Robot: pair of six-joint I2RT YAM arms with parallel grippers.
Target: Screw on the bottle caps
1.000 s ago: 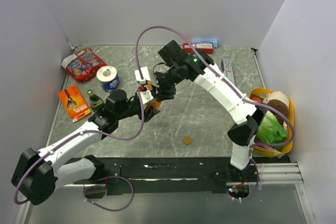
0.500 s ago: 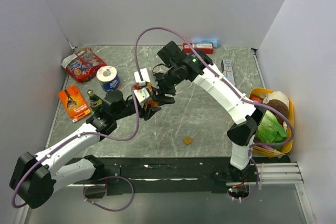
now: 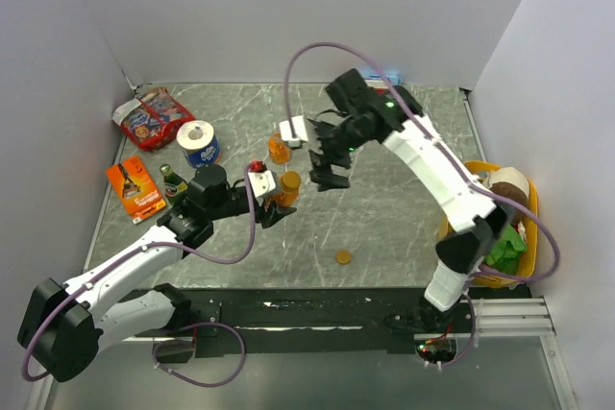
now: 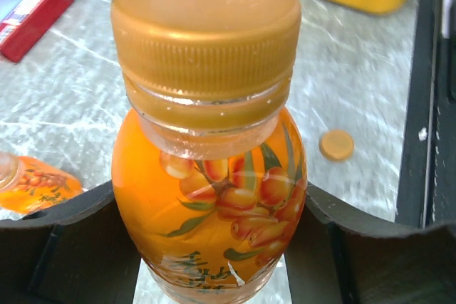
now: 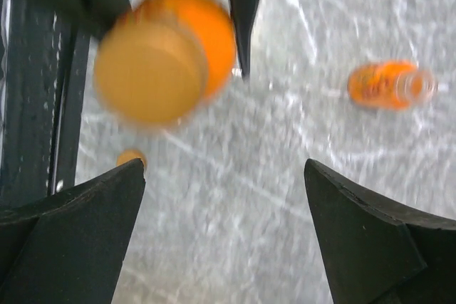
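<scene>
Between the fingers of the left gripper [image 4: 214, 247] stands an orange bottle [image 4: 210, 190], clamped at its body and upright, with a cap [image 4: 206, 30] sitting on its neck. Just beside it, the right gripper [image 3: 327, 158] hangs with its jaws spread wide, touching nothing. Behind both, the second bottle [image 3: 279, 149] lies on its side on the grey table [image 3: 384, 228], neck bare. A loose cap [image 3: 343, 256] lies flat nearer the arm bases, well apart from both bottles
</scene>
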